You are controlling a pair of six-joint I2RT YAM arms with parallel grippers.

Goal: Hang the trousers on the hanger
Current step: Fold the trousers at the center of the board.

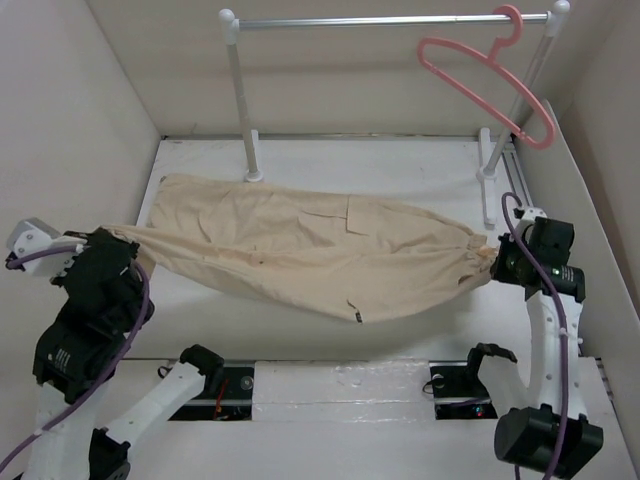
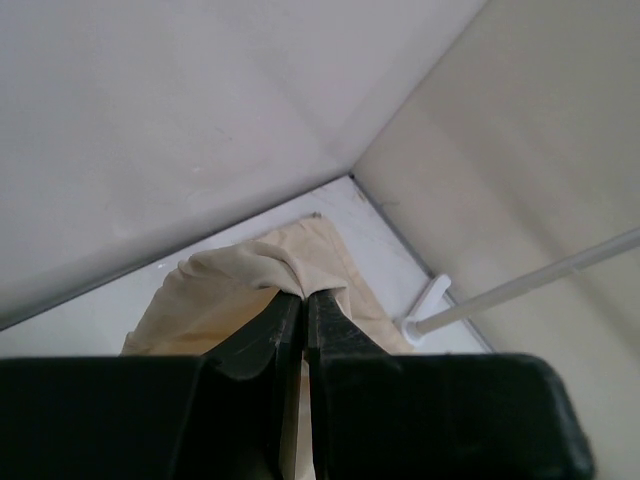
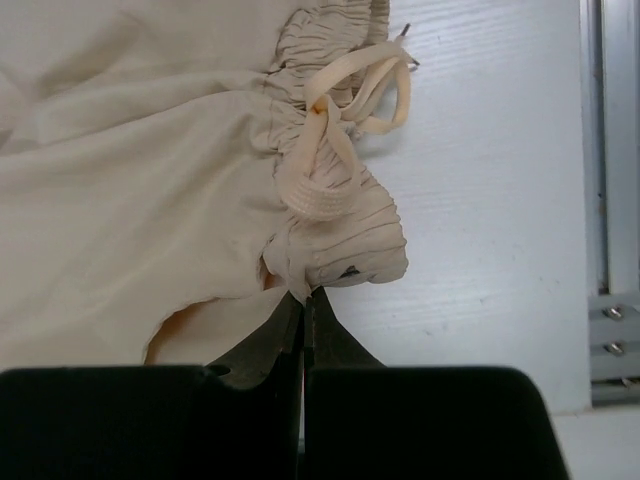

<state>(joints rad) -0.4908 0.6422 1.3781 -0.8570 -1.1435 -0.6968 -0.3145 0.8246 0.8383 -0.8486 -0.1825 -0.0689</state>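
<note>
Top external view: trousers sag, stretched across the desk between both arms. Left pincer is clamped on a leg end, right pincer on the waistband. Hanger hangs above the far-right corner.

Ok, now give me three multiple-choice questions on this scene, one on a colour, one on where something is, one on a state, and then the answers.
1. What colour are the trousers? A beige; B blue; C black.
2. Where is the hanger? A lying on top of the trousers; B hooked over the rail; C tucked under the trousers.
3. What state is the right hand in? A wide open; B shut on the trousers; C holding the hanger.

Answers: 1 A, the cloth is tan in every view. 2 B, its hook sits over the silver bar. 3 B, the right wrist view shows its fingers pinching the gathered waistband.
</note>
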